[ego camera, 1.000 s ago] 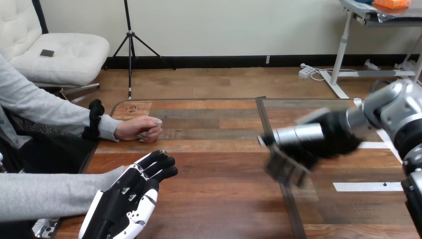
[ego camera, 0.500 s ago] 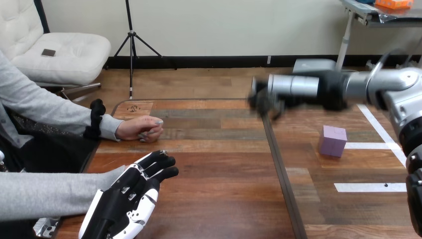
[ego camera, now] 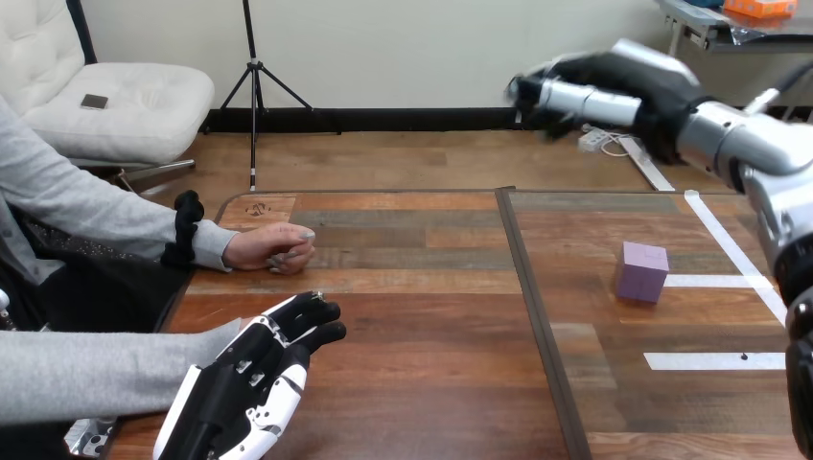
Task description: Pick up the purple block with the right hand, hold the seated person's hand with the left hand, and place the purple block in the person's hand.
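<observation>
Head view, hands first. Found left hand [ego camera: 251, 383] low at near left, lying over the end of a grey sleeve [ego camera: 96, 374], loosely extended, not visibly closed round anything. Couldn't see under it, so couldn't confirm a hold. Same pose as a second back.

Found right hand [ego camera: 529, 93] up high past the far edge, on a raised arm [ego camera: 738, 144]. Too smeared to judge how far open; clearly not carrying block [ego camera: 641, 271]. Checked against earlier frames: low across the right half a second ago, masking block; level with the far edge half a second ago; now well above table [ego camera: 422, 402] and well apart from block. Read that as a swing away, not an approach. Judged pick not started; would need a return down before any grasp.

Spotted block uncovered, flat on one face on the right half of table, just beside the left end of a white tape strip [ego camera: 714, 280]. Unmoved versus half a second ago.

Noted person's hand [ego camera: 273, 248] loosely closed, resting on the far-left boards, apart from both robot hands, same as before.

Surface: wood planks, dark seam [ego camera: 542, 326] splitting left from right, second tape strip [ego camera: 714, 360] nearer in. Plenty of free room round block, nothing crowding a top-down grasp.
</observation>
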